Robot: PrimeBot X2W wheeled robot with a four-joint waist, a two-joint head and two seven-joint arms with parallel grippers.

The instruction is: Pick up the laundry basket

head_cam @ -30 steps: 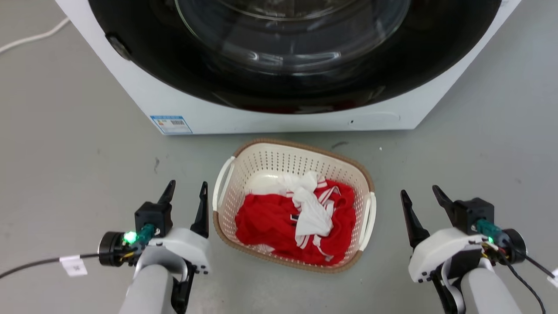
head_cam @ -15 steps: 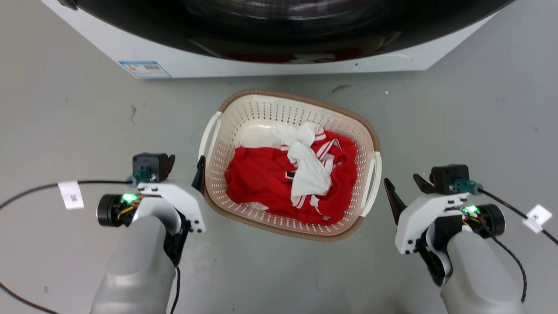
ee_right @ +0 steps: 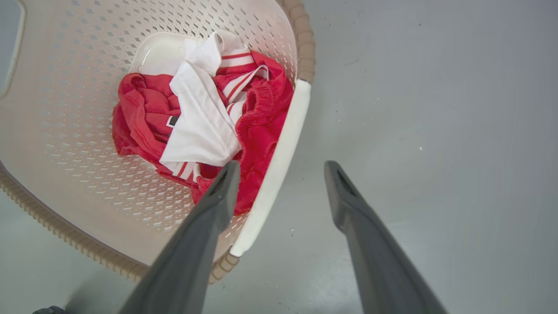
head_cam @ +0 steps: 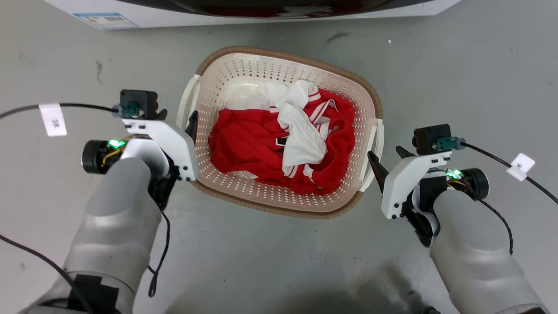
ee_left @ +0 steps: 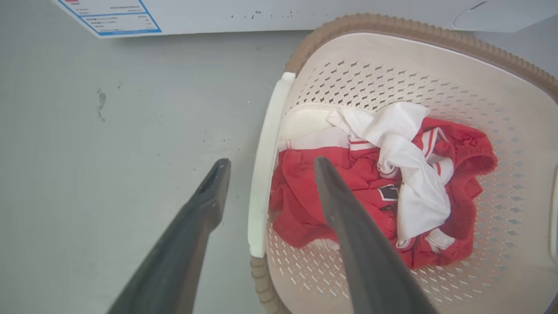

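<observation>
The left gripper (ee_left: 271, 163) hangs with its fingers spread wide. The left handle (ee_left: 266, 183) of the laundry basket (head_cam: 287, 54) lies between them, with one finger over the floor (ee_left: 109, 174) and the other over the red and white clothes (ee_left: 392, 187) inside. Across the basket, the right gripper (ee_right: 281, 165) stands just as open, straddling the right handle (ee_right: 295, 115).

Matt perforated plastic laundry basket (head_cam: 270, 65) (woven-look rim (head_cam: 287, 53)), soft red cloth (head_cam: 248, 139)
</observation>
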